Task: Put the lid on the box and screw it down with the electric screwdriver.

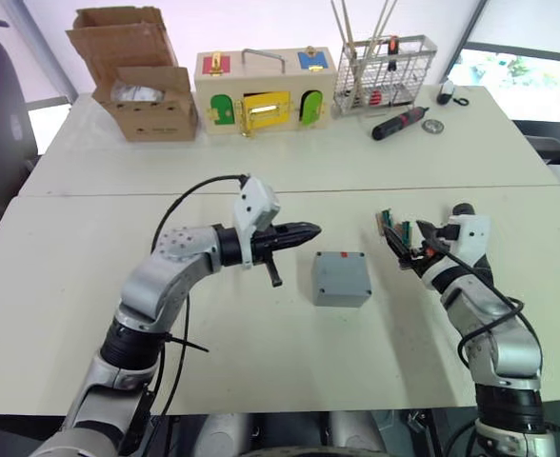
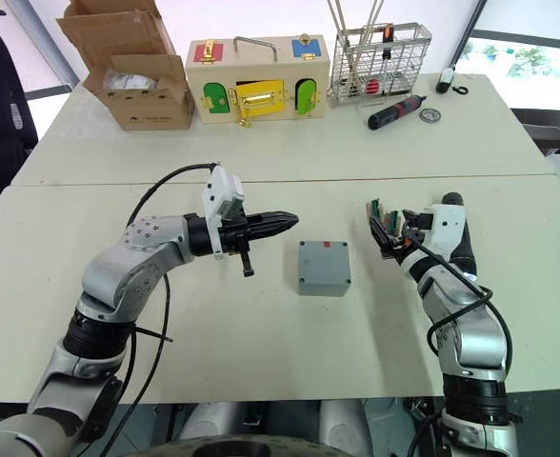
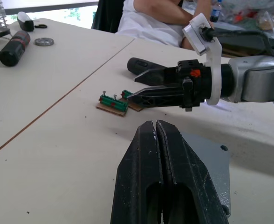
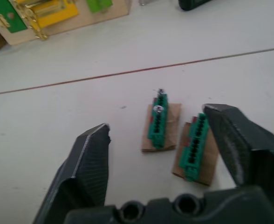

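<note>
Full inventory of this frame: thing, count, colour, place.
box: 1, grey, front table centre
terminal blocks: 2, green on brown card, right of box
cardboard box: 1, brown, far left
latch box: 1, wooden, coloured doors, far centre
wire basket: 1, far right
screwdriver: 1, black-red, beside basket
washer: 1, metal, beside screwdriver
person: 1, seated, white top
left gripper: shut, left of box
right gripper: open, over terminal blocks

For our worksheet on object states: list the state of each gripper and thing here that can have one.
Left gripper: shut, empty.
Right gripper: open, empty.
Box: standing free, unheld.
Cardboard box: flaps open.
Black-and-red screwdriver: lying flat.
Wire basket: upright.
</note>
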{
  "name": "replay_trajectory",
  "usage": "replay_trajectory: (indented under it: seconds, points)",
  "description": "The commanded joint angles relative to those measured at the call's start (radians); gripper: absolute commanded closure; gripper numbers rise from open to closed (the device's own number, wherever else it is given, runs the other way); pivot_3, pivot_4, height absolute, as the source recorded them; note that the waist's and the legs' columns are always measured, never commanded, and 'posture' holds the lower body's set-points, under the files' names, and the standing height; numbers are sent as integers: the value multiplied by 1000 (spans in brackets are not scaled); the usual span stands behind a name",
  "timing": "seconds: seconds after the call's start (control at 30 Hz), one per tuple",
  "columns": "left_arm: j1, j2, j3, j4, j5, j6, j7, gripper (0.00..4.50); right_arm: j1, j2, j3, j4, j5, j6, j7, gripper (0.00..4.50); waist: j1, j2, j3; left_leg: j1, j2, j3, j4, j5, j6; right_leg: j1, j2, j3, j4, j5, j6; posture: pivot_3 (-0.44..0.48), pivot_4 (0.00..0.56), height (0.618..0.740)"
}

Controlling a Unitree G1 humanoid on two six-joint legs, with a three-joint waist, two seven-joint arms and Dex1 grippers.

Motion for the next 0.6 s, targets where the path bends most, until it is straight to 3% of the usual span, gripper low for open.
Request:
replay_trajectory:
  seconds: [0.03, 0.07, 0.6]
  points:
    - [8, 8, -14, -44, 7, -20, 8, 4500, -44, -12, 18, 55, -34, -78, 27, 2234, -2, 0, 0, 0, 0, 0, 0, 0, 0, 0, 0, 0, 0, 0, 0, 0, 150, 737]
    - [9, 5, -13, -44, 6, -21, 13, 4500, -54, -16, 23, 77, -44, -90, 31, 2579, -3, 0, 0, 0, 0, 0, 0, 0, 0, 0, 0, 0, 0, 0, 0, 0, 150, 737]
    - [19, -3, -33, -25, 16, -40, 26, 4500, -154, -5, 29, 221, -68, -131, 66, 2579, 0, 0, 0, 0, 0, 0, 0, 0, 0, 0, 0, 0, 0, 0, 0, 0, 150, 737]
